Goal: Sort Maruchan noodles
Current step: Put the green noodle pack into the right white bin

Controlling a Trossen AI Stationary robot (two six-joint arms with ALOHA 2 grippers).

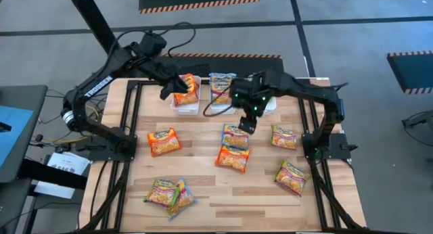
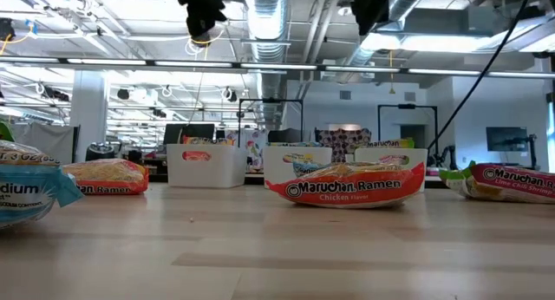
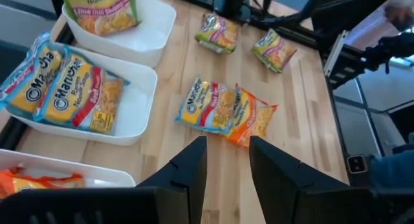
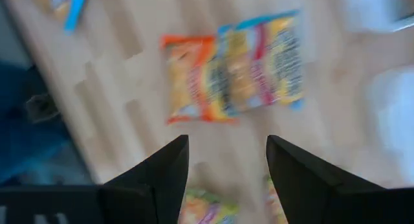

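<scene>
- The wooden table [image 1: 257, 193] carries the whole job: packets scattered over its near and middle parts, white bins along its far edge.
- Three white bins [image 3: 139, 104] sit side by side at the far edge. The left wrist view shows blue-edged packets in the middle one, a green-pink packet in the one beyond it and an orange packet in the nearest.
- The left gripper [image 3: 226, 162] hovers over the bins, fingers partly apart with nothing between them.
- The right gripper [image 4: 226, 162] hangs above the table's middle, just off the bins, its fingers about half open and empty, looking straight down on a pair of packets.
- The Maruchan noodles [image 1: 235, 147] still loose: a blue-edged packet overlapping an orange one at centre, one orange to the left [image 1: 164, 142], two green-pink to the right [image 1: 284, 136], and an overlapping pair near the front left [image 1: 169, 193].
- Handling, as I judge it: each packet is light, with slick crinkly film over a brittle noodle block. Pinch across a short side or a sealed edge, gently. The blue-edged one looks to lie on top of the centre pair, so it should lift first.
</scene>
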